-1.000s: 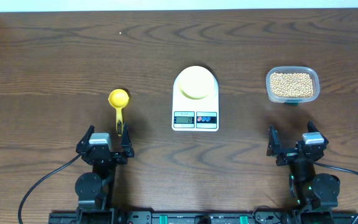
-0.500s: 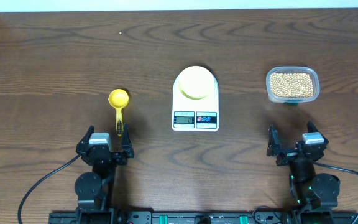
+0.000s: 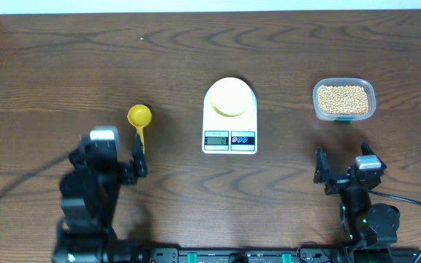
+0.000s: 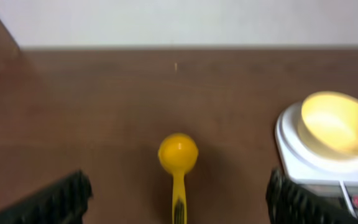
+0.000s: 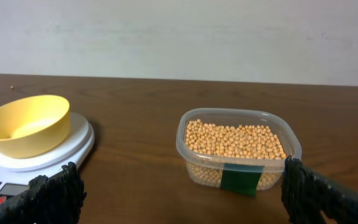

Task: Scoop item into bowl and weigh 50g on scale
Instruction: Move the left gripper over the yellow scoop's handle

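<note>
Two grippers, both spread wide and holding nothing. Left gripper [image 3: 108, 162] is blurred, high up in front of the handle of the yellow scoop [image 3: 139, 121] and lined up with it, probably to take the handle first. Right gripper [image 3: 343, 174] sits near the table edge, in front of the clear tub [image 3: 372, 93] of beans [image 3: 343, 98], well apart from it. Bowl [image 3: 230, 96] sits empty on the scale [image 3: 229, 126] at centre, so beans get weighed as they drop in. Display faces the robot; reading too small to tell. No beans scooped yet.
</note>
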`<action>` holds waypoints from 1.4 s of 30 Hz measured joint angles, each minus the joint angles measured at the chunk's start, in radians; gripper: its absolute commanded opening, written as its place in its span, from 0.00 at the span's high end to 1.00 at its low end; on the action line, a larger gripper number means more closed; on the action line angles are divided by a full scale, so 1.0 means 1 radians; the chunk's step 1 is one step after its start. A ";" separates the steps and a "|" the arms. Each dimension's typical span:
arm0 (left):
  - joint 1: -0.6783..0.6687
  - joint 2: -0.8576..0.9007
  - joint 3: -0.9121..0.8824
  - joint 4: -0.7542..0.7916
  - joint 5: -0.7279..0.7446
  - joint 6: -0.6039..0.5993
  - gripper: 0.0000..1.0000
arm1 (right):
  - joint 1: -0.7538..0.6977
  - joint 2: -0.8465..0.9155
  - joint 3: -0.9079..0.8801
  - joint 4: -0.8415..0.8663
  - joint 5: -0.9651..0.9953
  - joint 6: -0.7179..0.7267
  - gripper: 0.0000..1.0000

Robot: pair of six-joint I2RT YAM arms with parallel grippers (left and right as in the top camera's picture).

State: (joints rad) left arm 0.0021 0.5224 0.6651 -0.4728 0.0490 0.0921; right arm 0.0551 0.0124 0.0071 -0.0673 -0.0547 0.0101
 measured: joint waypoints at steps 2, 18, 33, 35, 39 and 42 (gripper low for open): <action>0.000 0.117 0.136 -0.083 0.000 0.010 0.08 | 0.000 0.000 0.000 0.000 0.000 0.000 0.01; 0.015 0.906 1.010 -0.765 -0.003 0.016 0.08 | 0.000 0.000 0.000 0.000 0.000 0.000 0.01; 0.062 1.231 1.020 -0.777 -0.003 0.013 0.08 | 0.000 0.000 0.000 0.000 0.000 0.000 0.01; 0.062 1.257 1.020 -0.777 -0.004 0.013 0.08 | 0.000 0.000 0.000 0.000 0.000 0.000 0.01; 0.062 1.297 1.020 -0.769 -0.004 0.013 0.08 | 0.000 0.000 0.000 0.000 0.000 0.000 0.01; 0.062 1.320 1.020 -0.748 -0.003 0.013 0.08 | 0.000 0.000 0.000 0.000 0.000 0.000 0.01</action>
State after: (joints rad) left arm 0.0639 1.8420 1.6855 -1.2209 0.0456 0.1047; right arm 0.0551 0.0120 0.0071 -0.0677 -0.0547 0.0101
